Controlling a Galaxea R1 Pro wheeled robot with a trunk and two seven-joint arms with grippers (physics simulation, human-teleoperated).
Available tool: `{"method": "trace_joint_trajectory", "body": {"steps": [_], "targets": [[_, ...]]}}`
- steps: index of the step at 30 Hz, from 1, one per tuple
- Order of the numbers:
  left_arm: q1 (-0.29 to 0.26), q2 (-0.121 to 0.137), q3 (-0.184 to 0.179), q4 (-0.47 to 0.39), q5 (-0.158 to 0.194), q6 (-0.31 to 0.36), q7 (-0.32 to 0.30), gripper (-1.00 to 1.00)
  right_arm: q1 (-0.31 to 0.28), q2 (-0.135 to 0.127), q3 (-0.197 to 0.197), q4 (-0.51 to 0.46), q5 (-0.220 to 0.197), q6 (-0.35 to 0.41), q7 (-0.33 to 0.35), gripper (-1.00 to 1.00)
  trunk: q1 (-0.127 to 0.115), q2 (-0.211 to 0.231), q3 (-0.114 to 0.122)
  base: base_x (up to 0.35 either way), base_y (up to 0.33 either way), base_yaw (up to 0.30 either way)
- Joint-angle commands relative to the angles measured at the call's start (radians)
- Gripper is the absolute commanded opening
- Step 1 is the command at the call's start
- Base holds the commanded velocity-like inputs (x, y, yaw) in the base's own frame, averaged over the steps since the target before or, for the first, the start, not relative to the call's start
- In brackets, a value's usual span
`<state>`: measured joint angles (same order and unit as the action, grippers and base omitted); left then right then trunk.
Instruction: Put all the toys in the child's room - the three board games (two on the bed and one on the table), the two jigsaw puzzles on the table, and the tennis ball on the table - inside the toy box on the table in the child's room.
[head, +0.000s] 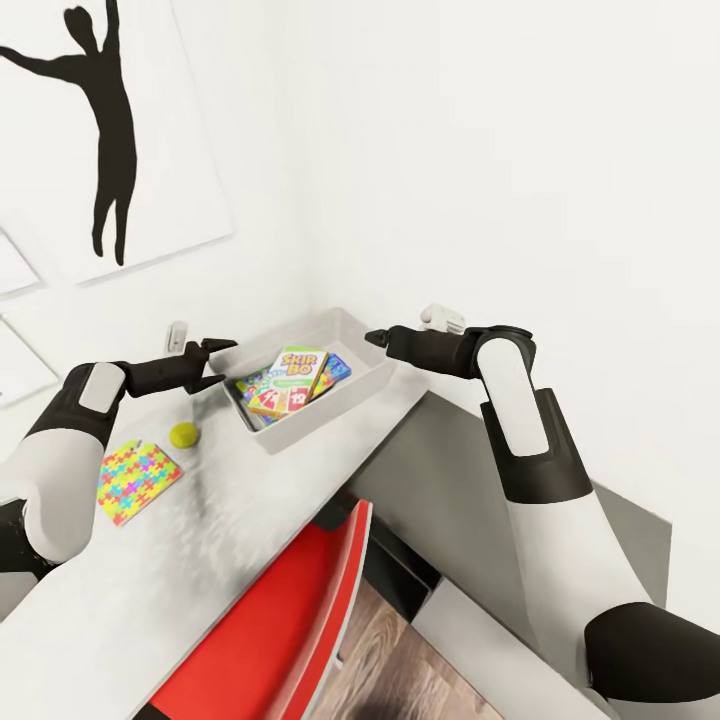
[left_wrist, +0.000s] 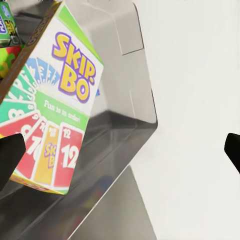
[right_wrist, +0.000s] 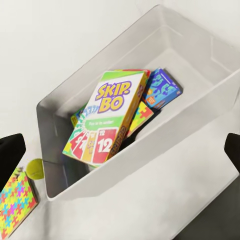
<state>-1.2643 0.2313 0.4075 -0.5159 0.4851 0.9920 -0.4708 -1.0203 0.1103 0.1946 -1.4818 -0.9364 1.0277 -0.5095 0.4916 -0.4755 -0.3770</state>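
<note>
Risk, ball: the tennis ball (head: 184, 434) lies loose on the table (head: 250, 500) just beside the toy box (head: 385, 377), below the left gripper (head: 218, 365); a glancing touch would likely send it rolling toward the table edge.
Risk, puzzle: the jigsaw puzzle (head: 137, 479) lies flat on the desktop near the ball; being so thin, it probably gives the fingers little to catch and may slide instead of lifting.
Risk, box contents: the SKIP-BO game (head: 296, 379) leans tilted on top of the other toys in the bin, over the blue game (head: 334, 372) and a second puzzle (right_wrist: 141, 114); anything dropped on that pile could slide off or perch on the rim.
Risk, bin: both grippers flank the toy box closely, so a careless sweep could shove it along the table.
Left arm: reaches forward, elbow bent, gripper at the bin's near-left end, fingers spread and holding nothing.
Right arm: elbow raised, forearm pointing in toward the bin's far right corner, right gripper (head: 376, 339) just beside the rim; its wrist view shows the fingertips wide apart and empty.
Remaining, judged: ball and one puzzle outside the box.
</note>
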Motion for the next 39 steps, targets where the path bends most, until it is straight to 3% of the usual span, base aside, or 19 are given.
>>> {"method": "trace_joint_trajectory", "body": {"steps": [1, 39], "targets": [[-0.001, -0.001, 0.005, 0.0, -0.008, 0.005, -0.006, 1.0, -0.001, 0.0, 0.0, 0.0, -0.01, 0.002, -0.01, 1.0, 0.001, -0.002, 0.0, 0.0, 0.0, 0.0], [-0.001, -0.001, 0.005, 0.0, -0.006, 0.008, -0.012, 1.0, 0.0, 0.0, 0.0, 0.0, -0.012, -0.021, -0.01, 1.0, 0.001, -0.002, 0.063, 0.0, 0.0, 0.0]]}}
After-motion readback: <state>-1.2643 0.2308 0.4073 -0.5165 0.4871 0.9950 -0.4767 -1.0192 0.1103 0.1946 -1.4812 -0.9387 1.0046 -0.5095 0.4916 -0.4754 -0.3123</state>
